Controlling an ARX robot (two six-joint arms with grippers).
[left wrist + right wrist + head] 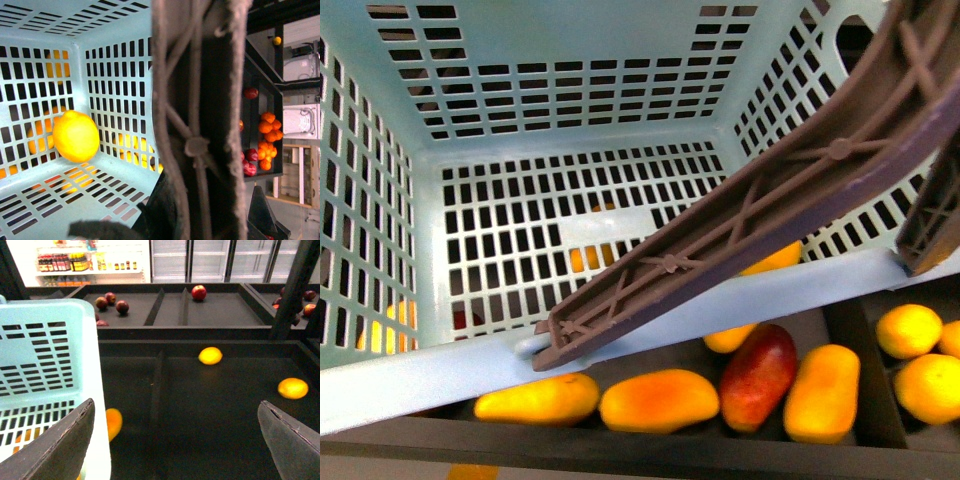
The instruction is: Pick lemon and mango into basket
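2 arms, neither shows in the front view. Basket (570, 70) fills most of that view, seen from above, with its brown handle (770, 200) crossing the right side.

Left wrist view: lemon (76, 136) is inside the basket near a corner, in front of the slotted wall and just above the floor. Cannot tell if it rests on anything. Left end effector (190, 220) has dark fingers (265, 212) on either side of the handle. Cannot tell if they clamp it.

Right end effector (176, 404) is spread wide and holds nothing. It hangs over a dark shelf bin (200, 410) beside the basket's outer wall. 2 yellow round fruits (210, 355) (293, 388) lie in that bin, well apart.

Mango (658, 400) lies outside the basket, in the dark bin below its near rim. 2 more yellow mangoes (538, 398) (822, 392) and 1 red-blushed mango (758, 375) lie in the same row. Round yellow fruits (908, 330) sit in the next compartment to the right.
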